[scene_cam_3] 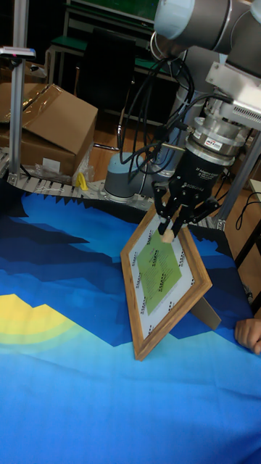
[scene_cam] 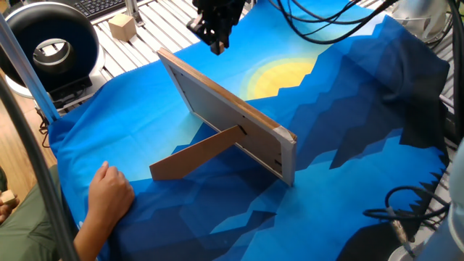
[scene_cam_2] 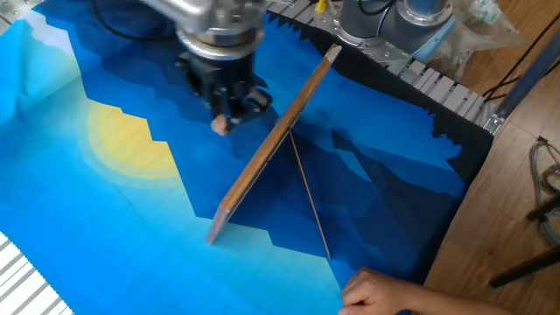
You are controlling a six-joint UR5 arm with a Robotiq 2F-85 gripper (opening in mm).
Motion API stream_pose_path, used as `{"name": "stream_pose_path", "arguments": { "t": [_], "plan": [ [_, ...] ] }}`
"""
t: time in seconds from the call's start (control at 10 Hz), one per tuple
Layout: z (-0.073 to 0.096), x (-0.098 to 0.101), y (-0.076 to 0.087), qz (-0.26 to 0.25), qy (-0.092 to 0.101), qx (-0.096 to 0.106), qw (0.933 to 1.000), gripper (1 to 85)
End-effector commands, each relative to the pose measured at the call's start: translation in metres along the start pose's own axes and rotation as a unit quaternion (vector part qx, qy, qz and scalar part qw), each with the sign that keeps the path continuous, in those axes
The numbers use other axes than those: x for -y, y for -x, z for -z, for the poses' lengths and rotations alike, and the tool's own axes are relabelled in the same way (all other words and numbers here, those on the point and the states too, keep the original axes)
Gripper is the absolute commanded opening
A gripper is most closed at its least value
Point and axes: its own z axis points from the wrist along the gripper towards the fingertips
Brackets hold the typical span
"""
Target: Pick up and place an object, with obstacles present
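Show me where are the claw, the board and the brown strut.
claw [scene_cam_2: 226, 122]: the other fixed view, between the fingertips.
board [scene_cam: 217, 98]: one fixed view, pale grey back face.
brown strut [scene_cam: 194, 154]: one fixed view, middle of its flat side.

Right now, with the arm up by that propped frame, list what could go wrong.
1. The gripper, shut on a small tan object, hangs close to the board; a low pass could clip its top edge.
2. The board leans on one thin strut, so a knock might topple it.
3. A person's hand rests on the cloth near the strut.
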Motion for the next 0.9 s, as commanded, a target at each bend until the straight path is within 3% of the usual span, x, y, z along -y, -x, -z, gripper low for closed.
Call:
{"name": "stream_pose_path", "arguments": {
  "t": [0.0,0.2,0.4,0.5,0.6,0.7,0.8],
  "plan": [
    [0.001,0.000,0.003,0.027,-0.008,-0.003,0.9996,1.3],
    [0.001,-0.009,0.006,0.066,0.009,0.003,0.9978,1.3],
    [0.003,-0.027,0.023,0.089,0.041,0.038,0.9945,1.3],
    [0.004,-0.039,0.024,0.096,0.062,0.044,0.9924,1.3],
    [0.014,-0.035,0.009,0.090,0.056,0.021,0.9941,1.3],
    [0.047,-0.041,-0.012,0.073,0.053,0.001,0.9959,1.3],
    [0.072,-0.053,-0.022,0.055,0.049,-0.009,0.9972,1.3]
  ]
}}
